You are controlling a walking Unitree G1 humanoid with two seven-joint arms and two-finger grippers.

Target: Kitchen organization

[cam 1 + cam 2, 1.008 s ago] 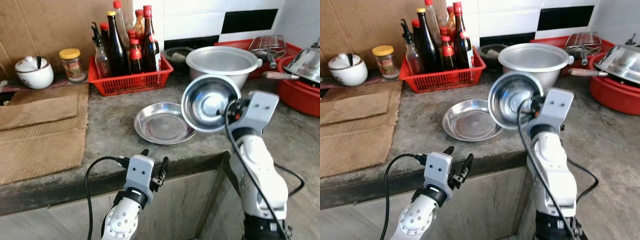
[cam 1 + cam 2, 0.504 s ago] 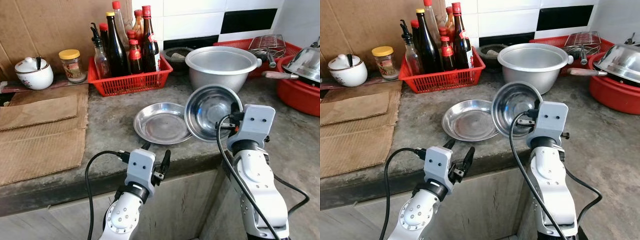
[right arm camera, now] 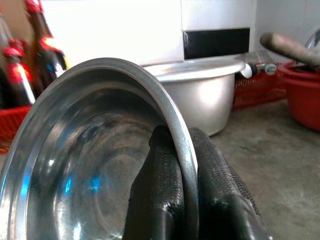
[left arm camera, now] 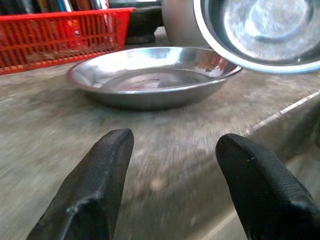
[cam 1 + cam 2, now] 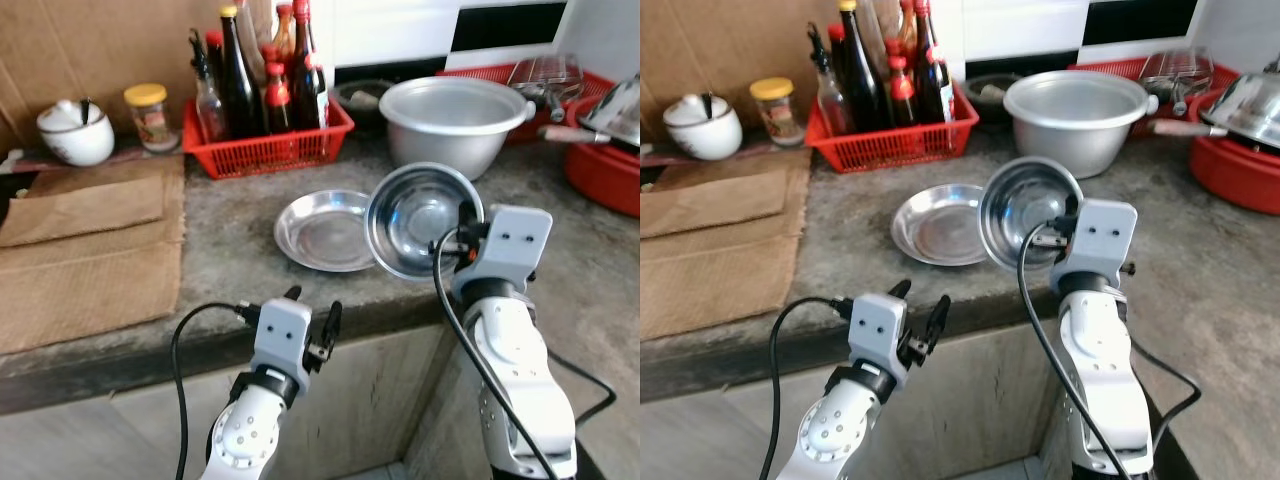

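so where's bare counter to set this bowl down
Bare concrete lies between the cardboard and the flat steel plate, in front of the red basket. The back is crowded: big pot, red tubs. The right claw grips the bowl rim.

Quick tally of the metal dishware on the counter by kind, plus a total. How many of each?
Steel bowl, tilted, pinched at its rim by the right gripper: 1
Flat steel plate on the counter: 1
Large aluminium pot at the back: 1
Total: 3
The left gripper holds nothing.
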